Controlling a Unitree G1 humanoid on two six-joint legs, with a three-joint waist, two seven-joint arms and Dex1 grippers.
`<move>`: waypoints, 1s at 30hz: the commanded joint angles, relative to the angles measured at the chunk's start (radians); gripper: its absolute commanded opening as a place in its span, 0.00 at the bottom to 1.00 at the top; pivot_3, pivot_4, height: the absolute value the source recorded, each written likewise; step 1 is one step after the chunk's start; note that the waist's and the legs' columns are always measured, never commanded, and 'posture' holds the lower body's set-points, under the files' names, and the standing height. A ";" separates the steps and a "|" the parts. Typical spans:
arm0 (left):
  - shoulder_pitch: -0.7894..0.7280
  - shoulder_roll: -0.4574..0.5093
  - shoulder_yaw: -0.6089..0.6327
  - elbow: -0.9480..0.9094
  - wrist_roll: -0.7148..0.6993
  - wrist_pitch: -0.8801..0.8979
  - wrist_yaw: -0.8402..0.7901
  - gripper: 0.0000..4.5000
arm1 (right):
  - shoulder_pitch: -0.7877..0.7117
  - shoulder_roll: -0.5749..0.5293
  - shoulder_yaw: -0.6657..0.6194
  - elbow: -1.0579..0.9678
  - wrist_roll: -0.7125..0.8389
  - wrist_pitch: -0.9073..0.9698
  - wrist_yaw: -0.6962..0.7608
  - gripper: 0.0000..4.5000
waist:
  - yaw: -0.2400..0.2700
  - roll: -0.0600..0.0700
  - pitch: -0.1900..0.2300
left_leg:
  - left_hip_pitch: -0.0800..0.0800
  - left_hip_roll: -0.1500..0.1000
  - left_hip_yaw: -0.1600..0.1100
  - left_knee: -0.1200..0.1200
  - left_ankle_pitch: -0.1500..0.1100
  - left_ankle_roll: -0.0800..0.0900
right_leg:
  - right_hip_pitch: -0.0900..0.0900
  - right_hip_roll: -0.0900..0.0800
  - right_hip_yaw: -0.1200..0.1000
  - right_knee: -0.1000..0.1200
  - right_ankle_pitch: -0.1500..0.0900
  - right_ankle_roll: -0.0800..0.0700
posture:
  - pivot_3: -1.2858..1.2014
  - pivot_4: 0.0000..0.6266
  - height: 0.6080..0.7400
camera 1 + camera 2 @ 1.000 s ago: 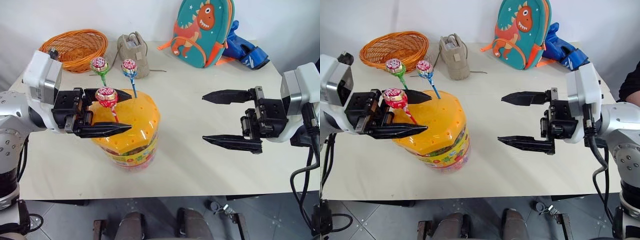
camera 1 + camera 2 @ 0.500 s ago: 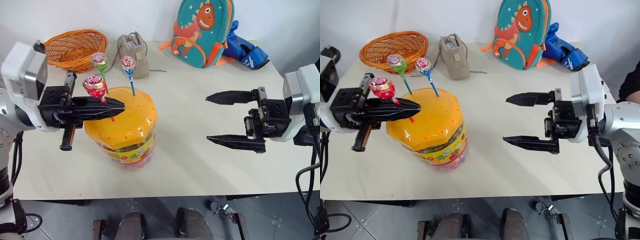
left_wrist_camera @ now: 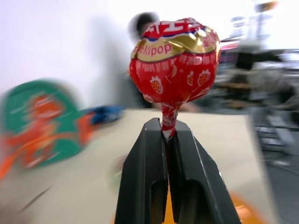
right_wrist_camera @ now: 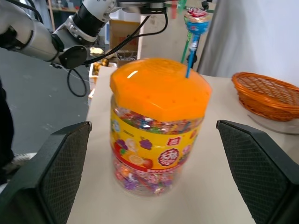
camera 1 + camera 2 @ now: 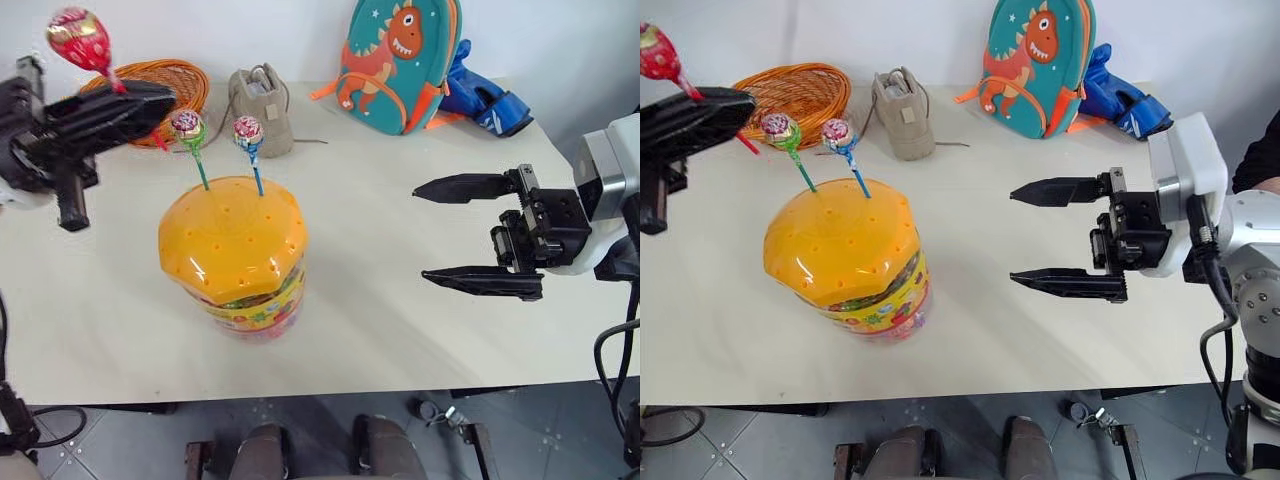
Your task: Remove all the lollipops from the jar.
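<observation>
The jar [image 5: 235, 255], a clear tub with a domed orange lid, stands left of the table's middle. Two lollipops rise from its lid: a pink-green one on a green stick [image 5: 187, 127] and a pink-blue one on a blue stick [image 5: 247, 132]. My left gripper [image 5: 150, 100] is shut on the red stick of the red lollipop [image 5: 80, 37], raised up and to the left of the jar, clear of the lid. Its fingers [image 3: 154, 158] pinch the stick just under the candy [image 3: 174, 67]. My right gripper [image 5: 428, 232] hangs open to the right of the jar, level with it, facing it.
A woven orange basket [image 5: 165, 82] sits at the back left, a small beige pouch [image 5: 262, 95] beside it. A teal dinosaur backpack [image 5: 405, 62] with a blue item [image 5: 488, 100] lies at the back right. Bare tabletop lies between the jar and my right gripper.
My left gripper closed on the red lollipop's stick, then lifted it out of the lid, up and to the left. The right gripper stayed put, open.
</observation>
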 commanded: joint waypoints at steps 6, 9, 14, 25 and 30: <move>0.288 0.028 0.155 0.098 0.210 -0.011 0.044 0.01 | -0.018 0.034 0.049 -0.024 0.024 0.010 0.013 1.00 | 0.004 -0.001 0.000 | -0.001 0.000 0.000 0.000 0.000 0.000 | 0.000 0.000 0.000 -0.001 0.000 0.000 | 0.52 0.24 1.00; 0.394 -0.014 0.128 0.132 0.280 0.063 0.168 0.01 | -0.033 0.051 0.080 -0.008 0.004 0.004 0.022 1.00 | 0.003 -0.001 0.000 | 0.000 0.000 0.001 -0.001 0.000 0.000 | -0.001 0.000 0.001 0.000 0.000 0.000 | 0.52 0.24 1.00; 0.448 -0.069 0.034 0.103 0.308 0.182 0.272 0.01 | -0.044 0.067 0.099 -0.005 -0.010 0.006 0.020 1.00 | 0.008 -0.004 0.000 | -0.001 0.000 0.000 0.000 -0.001 0.000 | -0.001 -0.001 0.001 0.000 0.000 0.000 | 0.52 0.24 1.00; 0.403 -0.092 -0.099 0.136 0.379 0.334 0.359 0.30 | -0.012 0.083 0.093 -0.058 0.012 0.041 -0.046 1.00 | 0.004 -0.004 0.000 | -0.001 0.000 0.001 -0.001 -0.001 0.000 | -0.002 -0.001 0.001 0.000 0.000 0.000 | 0.52 0.24 1.00; 0.377 -0.076 -0.092 0.119 0.384 0.356 0.342 0.64 | -0.017 0.073 0.086 -0.049 0.003 0.040 -0.051 1.00 | 0.004 -0.004 0.000 | -0.001 0.000 0.001 -0.001 -0.001 0.000 | -0.002 -0.001 0.001 0.000 0.000 0.000 | 0.52 0.24 1.00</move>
